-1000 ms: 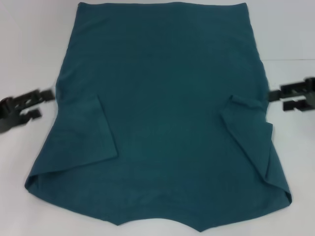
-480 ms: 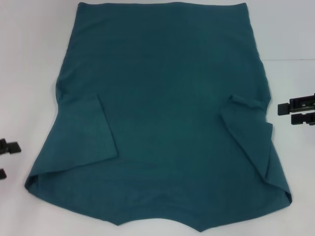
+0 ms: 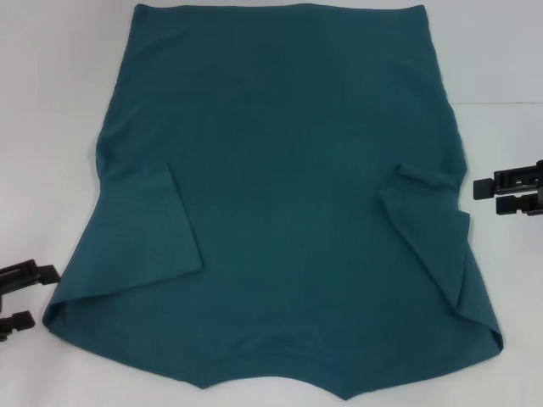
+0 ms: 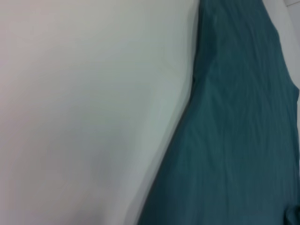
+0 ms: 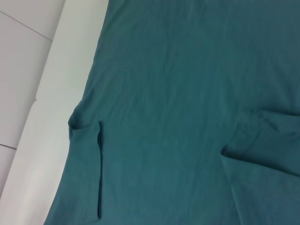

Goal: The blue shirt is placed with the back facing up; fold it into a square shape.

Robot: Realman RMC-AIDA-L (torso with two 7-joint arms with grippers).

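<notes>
The blue shirt point(image 3: 280, 178) lies flat on the white table, plain side up, with both sleeves folded in over the body. It also shows in the left wrist view point(image 4: 239, 131) and the right wrist view point(image 5: 187, 93). My left gripper point(image 3: 24, 297) is open and empty, low at the table's left, just beside the shirt's near left corner. My right gripper point(image 3: 496, 193) is open and empty, just off the shirt's right edge by the folded right sleeve. Neither touches the cloth.
The white table point(image 3: 51, 102) shows bare on both sides of the shirt. A seam line point(image 3: 501, 100) runs across the table at the right. In the right wrist view the table's edge point(image 5: 51, 84) and a tiled floor show beyond it.
My left gripper dropped from mid-left to the near left corner of the shirt, then came slightly back in. My right gripper drew away to the right, then edged back inward. The shirt has not moved.
</notes>
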